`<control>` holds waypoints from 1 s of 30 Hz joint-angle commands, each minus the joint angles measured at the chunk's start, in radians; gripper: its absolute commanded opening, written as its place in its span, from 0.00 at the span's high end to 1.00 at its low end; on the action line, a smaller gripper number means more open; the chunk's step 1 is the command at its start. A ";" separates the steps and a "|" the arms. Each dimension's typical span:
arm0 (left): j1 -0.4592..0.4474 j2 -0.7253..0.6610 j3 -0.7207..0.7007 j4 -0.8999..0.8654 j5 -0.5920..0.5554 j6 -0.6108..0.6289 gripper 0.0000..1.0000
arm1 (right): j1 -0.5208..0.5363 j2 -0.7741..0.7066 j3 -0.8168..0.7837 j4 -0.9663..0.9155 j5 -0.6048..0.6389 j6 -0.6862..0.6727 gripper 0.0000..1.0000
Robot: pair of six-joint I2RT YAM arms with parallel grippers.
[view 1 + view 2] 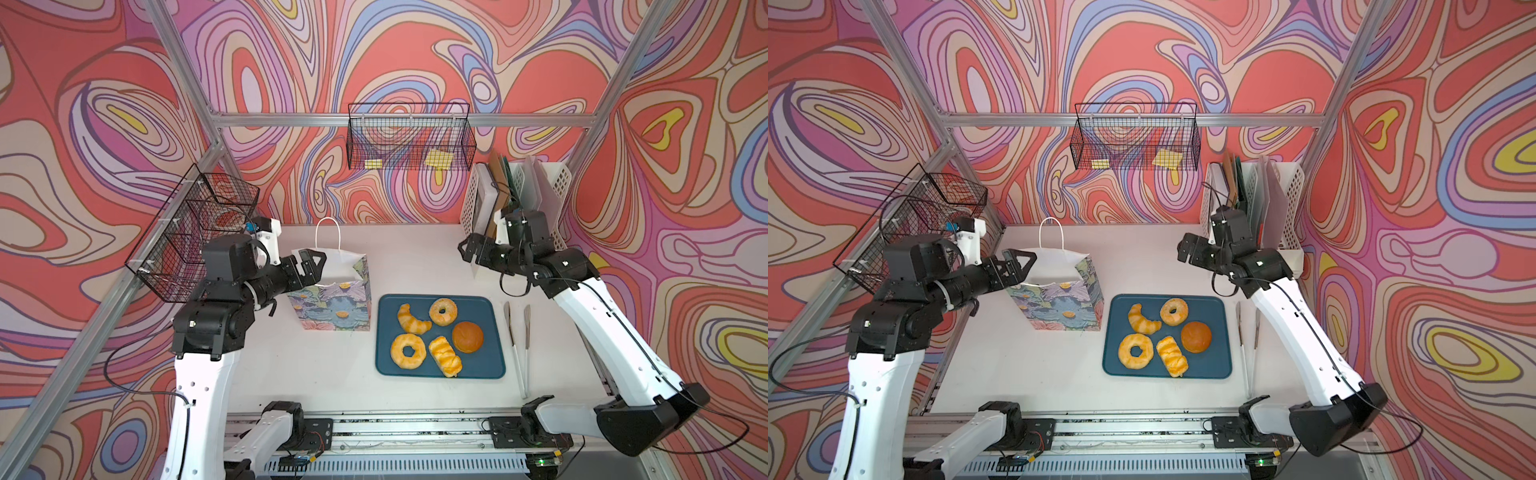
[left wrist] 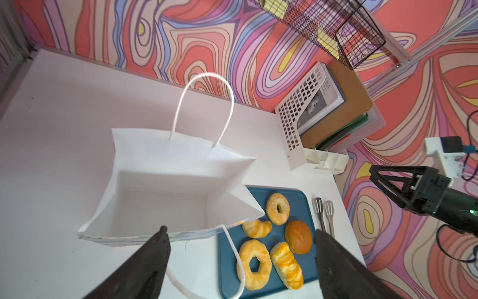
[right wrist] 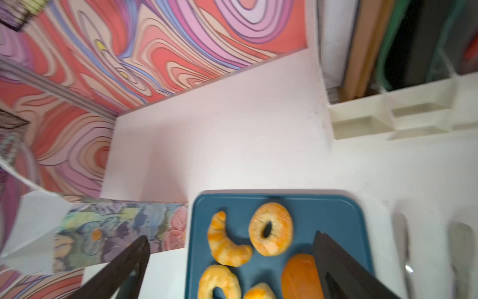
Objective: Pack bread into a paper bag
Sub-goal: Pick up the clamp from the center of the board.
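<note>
The left claw (image 1: pixel 309 262) gapes wide with nothing in it, hovering at the rim of the paper bag (image 1: pixel 336 299). The bag stands upright and open just beside the tray (image 1: pixel 490 370), on that arm's side. The right claw (image 1: pixel 468 249) is also spread wide and empty, raised beyond the tray's far edge.

All the bread lies on the tray: a croissant (image 1: pixel 411 319), two ring doughnuts (image 1: pixel 443 311) (image 1: pixel 408 351), a twisted roll (image 1: pixel 445 356) and a brown bun (image 1: pixel 467 336).

The pieces look light and squashy, so a gentle pinch across the middle, or one side of a ring, should do. The thin bag probably tips easily; steady its rim.
</note>
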 commanded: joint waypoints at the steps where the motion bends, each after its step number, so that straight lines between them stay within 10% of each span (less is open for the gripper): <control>1: -0.008 -0.055 -0.146 0.125 0.156 -0.107 0.08 | 0.014 0.060 -0.028 -0.355 0.182 0.038 0.03; 16: -0.078 -0.115 -0.177 -0.004 0.117 0.001 0.11 | 0.014 -0.214 -0.442 -0.528 0.343 0.347 0.03; 30: -0.156 -0.182 -0.319 0.125 0.460 -0.050 0.11 | 0.017 -0.279 -0.680 -0.473 0.270 0.496 0.06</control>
